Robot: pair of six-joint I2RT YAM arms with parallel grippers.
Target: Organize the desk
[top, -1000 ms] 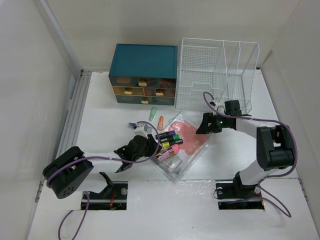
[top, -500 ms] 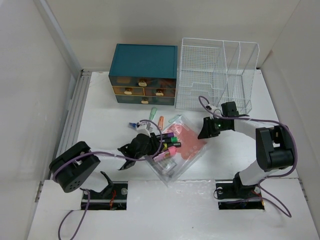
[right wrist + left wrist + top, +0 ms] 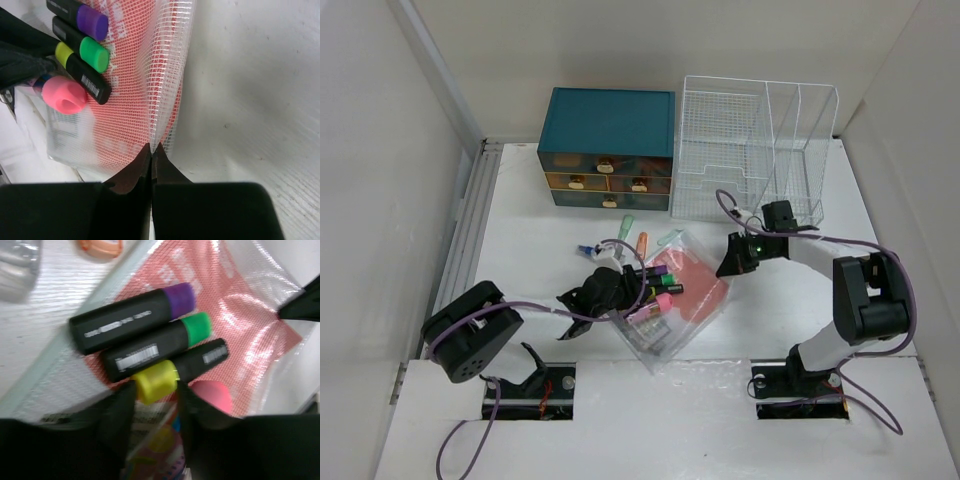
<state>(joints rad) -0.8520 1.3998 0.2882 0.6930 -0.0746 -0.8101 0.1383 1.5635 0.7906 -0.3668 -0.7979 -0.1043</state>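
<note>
A clear mesh pouch (image 3: 692,295) with a pink inner sheet lies on the white desk (image 3: 520,230) between the two arms. Several black highlighters (image 3: 656,280) with purple, green and yellow caps and a pink-capped bottle rest at its mouth. My left gripper (image 3: 155,399) is open, its fingers close on either side of the yellow-capped highlighter (image 3: 155,380), which lies beside the purple (image 3: 130,320) and green (image 3: 155,342) ones. My right gripper (image 3: 151,147) is shut on the pouch's (image 3: 135,100) white mesh edge at the pouch's right corner (image 3: 725,265).
A teal drawer cabinet (image 3: 608,150) and a white wire basket (image 3: 755,150) stand at the back. Loose small pens, among them an orange one (image 3: 642,243) and a green one (image 3: 627,225), lie in front of the cabinet. A grey rail (image 3: 470,230) runs along the left edge.
My right gripper has closed onto the pouch's edge. The left jaws have widened around the yellow highlighter, and the pouch has shifted slightly left.
</note>
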